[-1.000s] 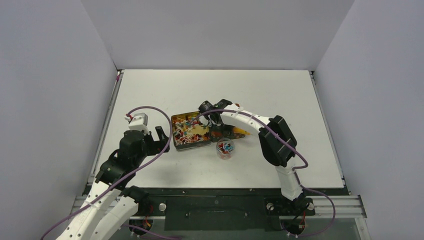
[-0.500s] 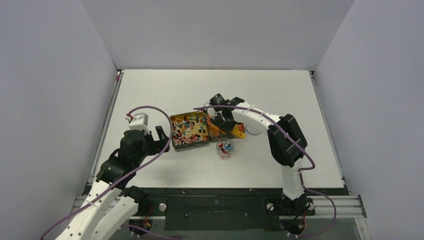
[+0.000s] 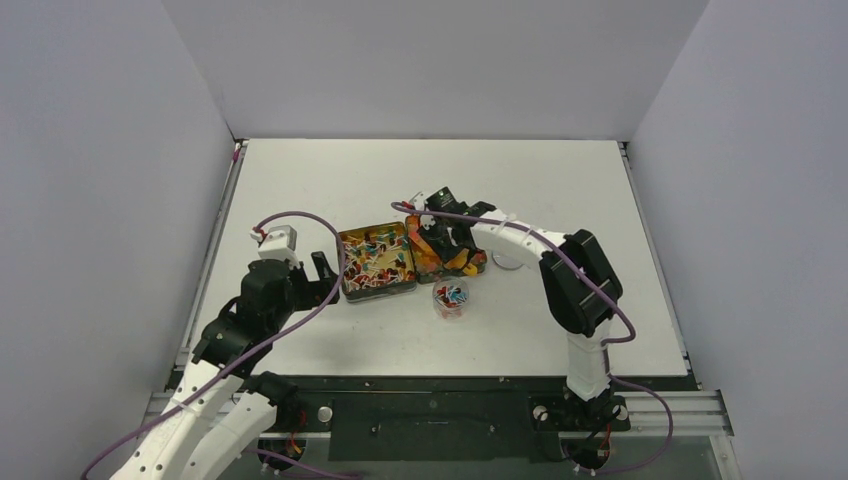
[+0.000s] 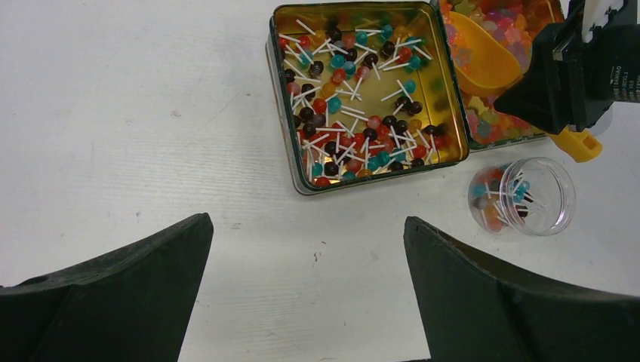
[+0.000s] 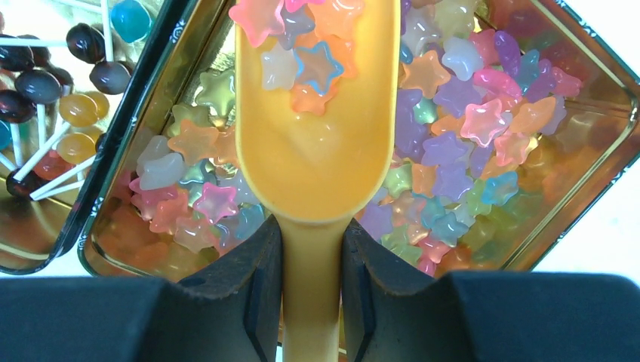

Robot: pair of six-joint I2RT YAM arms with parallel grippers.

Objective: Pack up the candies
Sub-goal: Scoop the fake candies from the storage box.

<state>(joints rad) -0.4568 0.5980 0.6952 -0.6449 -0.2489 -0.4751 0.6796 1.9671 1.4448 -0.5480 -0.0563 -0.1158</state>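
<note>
The candies are ball lollipops (image 4: 355, 98) with white sticks in a gold tin (image 3: 347, 272), and pastel star sweets (image 5: 453, 136) in a second tin (image 5: 596, 45) to its right. My right gripper (image 5: 311, 249) is shut on the handle of the orange scoop (image 5: 317, 143). The scoop's bowl sits over the star tin (image 3: 478, 262) with several stars (image 5: 309, 45) at its far end. A small clear jar (image 3: 450, 298) with a few lollipops stands in front of the tins. My left gripper (image 4: 307, 226) is open and empty, left of and nearer than the lollipop tin (image 4: 269, 45).
A round grey lid (image 3: 508, 262) lies on the white table just right of the star tin. The jar (image 4: 522, 196) stands close to the scoop handle's end (image 4: 581, 143). Grey walls close in the table at the left, back and right.
My right arm has turned and shifted a little, holding the scoop over the star tin. The grey lid has come into view. The left arm has not moved.
</note>
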